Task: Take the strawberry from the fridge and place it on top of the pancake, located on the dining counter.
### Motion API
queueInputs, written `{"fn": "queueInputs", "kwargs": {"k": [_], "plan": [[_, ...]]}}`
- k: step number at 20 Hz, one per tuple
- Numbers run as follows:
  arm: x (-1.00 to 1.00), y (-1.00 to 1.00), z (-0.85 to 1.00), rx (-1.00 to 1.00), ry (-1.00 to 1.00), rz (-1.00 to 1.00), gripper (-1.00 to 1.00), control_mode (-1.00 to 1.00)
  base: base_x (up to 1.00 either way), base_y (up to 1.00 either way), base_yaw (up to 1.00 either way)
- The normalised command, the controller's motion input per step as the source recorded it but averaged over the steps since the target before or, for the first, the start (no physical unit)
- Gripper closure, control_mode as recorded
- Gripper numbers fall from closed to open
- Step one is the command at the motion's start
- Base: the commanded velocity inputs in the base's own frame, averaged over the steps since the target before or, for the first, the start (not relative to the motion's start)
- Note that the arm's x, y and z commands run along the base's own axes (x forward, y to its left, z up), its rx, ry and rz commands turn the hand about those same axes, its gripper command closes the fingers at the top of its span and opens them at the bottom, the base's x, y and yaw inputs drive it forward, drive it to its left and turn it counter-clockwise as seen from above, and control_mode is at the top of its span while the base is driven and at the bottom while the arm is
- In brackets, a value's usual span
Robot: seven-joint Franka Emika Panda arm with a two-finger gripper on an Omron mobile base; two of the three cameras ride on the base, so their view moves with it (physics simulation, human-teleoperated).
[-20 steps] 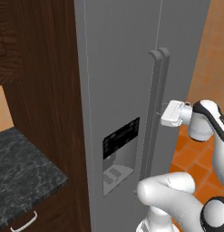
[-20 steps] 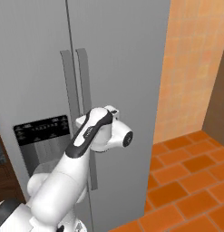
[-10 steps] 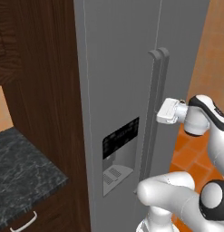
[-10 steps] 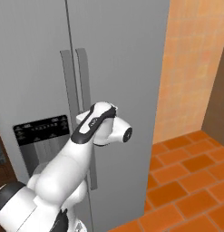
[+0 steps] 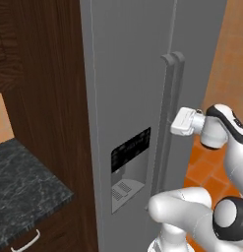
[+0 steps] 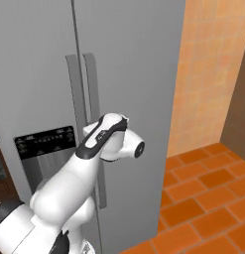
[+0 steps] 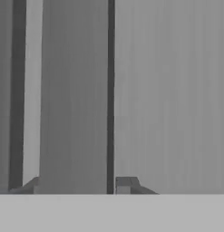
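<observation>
The gripper (image 5: 173,126) is pressing up against the long, flat vertical handles (image 5: 168,123) of the smooth, brushed-grey, closed fridge (image 5: 128,88), its fingertips (image 7: 124,183) closed in on either side of one handle bar.

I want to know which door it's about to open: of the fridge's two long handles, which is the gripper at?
The right door's handle. The gripper sits against it, on the side away from the water dispenser; the left door's handle lies just beyond it.
</observation>
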Motion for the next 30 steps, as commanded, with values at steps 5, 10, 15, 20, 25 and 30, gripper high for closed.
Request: {"fn": "queueInputs", "kwargs": {"k": [5,10,15,20,25,30], "plan": [[-0.18,-0.93,0.24,0.14,0.0,0.0,1.0,-1.0,0.0,0.0,0.0],[-0.07,-1.0,0.14,0.14,0.02,0.0,1.0,-1.0,0.0,0.0,0.0],[-0.13,-1.0,0.0,0.16,0.02,0.02,1.0,-1.0,0.0,0.0,0.0],[-0.13,-1.0,0.04,0.15,0.0,0.03,1.0,-1.0,0.0,0.0,0.0],[-0.11,-1.0,0.02,0.15,0.0,0.04,1.0,-1.0,0.0,0.0,0.0],[-0.01,-0.6,-0.01,0.07,0.01,0.01,1.0,-1.0,0.0,0.0,0.0]]}}
